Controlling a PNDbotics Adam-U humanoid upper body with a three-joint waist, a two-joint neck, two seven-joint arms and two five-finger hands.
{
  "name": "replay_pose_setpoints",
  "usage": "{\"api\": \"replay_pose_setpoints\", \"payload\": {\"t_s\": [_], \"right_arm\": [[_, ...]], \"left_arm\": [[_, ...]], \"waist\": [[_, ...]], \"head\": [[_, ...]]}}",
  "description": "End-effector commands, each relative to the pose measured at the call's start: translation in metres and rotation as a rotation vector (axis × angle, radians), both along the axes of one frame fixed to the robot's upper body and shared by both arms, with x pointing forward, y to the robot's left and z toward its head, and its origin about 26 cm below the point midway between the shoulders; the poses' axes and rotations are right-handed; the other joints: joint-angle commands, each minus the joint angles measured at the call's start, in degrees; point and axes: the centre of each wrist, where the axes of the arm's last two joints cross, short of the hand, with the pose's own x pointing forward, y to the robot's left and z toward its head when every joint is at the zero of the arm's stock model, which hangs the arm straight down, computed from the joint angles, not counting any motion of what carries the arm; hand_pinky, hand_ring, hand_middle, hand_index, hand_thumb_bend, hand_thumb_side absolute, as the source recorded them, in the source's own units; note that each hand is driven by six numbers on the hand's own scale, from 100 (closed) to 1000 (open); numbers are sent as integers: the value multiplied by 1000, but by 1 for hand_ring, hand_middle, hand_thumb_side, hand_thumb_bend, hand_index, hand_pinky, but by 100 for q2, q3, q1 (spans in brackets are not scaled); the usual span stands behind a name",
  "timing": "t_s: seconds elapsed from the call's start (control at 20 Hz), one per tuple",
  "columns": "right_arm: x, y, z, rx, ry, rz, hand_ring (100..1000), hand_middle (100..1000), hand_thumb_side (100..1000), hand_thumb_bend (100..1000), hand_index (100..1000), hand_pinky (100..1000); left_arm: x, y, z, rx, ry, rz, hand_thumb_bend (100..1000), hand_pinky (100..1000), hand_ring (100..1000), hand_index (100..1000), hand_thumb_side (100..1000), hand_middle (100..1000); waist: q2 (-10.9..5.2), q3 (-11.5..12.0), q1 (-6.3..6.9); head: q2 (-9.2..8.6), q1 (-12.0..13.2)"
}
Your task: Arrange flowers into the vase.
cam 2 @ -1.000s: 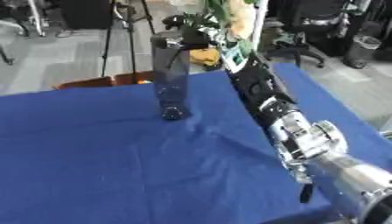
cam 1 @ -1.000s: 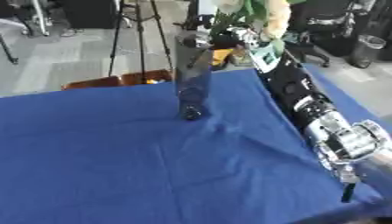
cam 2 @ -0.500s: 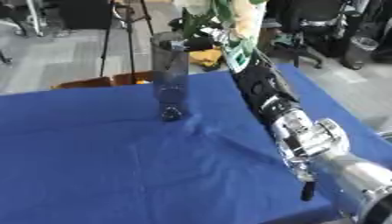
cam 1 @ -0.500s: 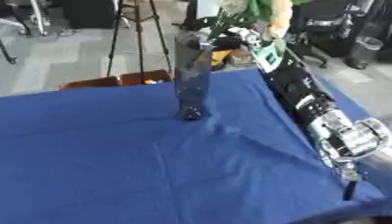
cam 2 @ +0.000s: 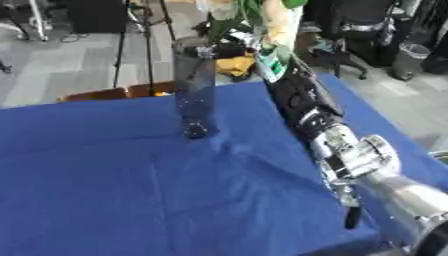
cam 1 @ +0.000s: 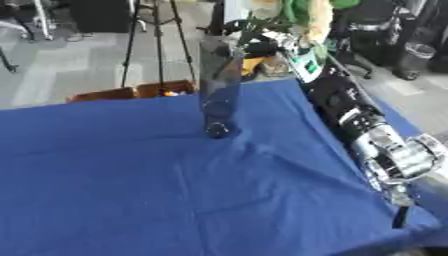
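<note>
A tall, dark, see-through vase point(cam 1: 220, 87) stood upright on the blue cloth point(cam 1: 166, 185) covering the table, toward the far edge and about midway across. The cloth lay rumpled in low folds just in front of the vase's base.

The right arm point(cam 1: 363, 125) — black along the forearm, silver at the joint nearest the camera — stretched from the lower right corner up toward the top of the vase. Its right hand point(cam 1: 262, 42) was up beside the vase's rim, holding a bunch of flowers point(cam 2: 271, 20) with pale cream blooms and green leaves. The flowers were above and just to the right of the vase's mouth; the stems ran down toward the rim, though whether any stem was already inside could not be told. The fingers were open, yet how they lay against the stems was hidden by leaves and blur.

The left hand showed in neither view
</note>
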Motion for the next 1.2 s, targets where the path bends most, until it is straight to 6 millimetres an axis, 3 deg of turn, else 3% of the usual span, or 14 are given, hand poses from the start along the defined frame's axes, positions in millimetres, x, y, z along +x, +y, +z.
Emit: {"api": "replay_pose_setpoints", "payload": {"t_s": [0.05, 1.2], "right_arm": [[-5, -11, 26, -20, -53, -22, 1000, 843, 798, 695, 987, 1000], [-15, -8, 41, 149, -49, 80, 1000, 825, 800, 708, 988, 1000]], "left_arm": [[0, 5, 9, 25, -28, 4, 429, 504, 519, 682, 767, 497], [-2, 9, 6, 25, -18, 25, 429, 504, 518, 682, 766, 496]], "waist": [[1, -15, -72], [-110, -229, -67]], "head": [[-46, -25], [-12, -36]]}}
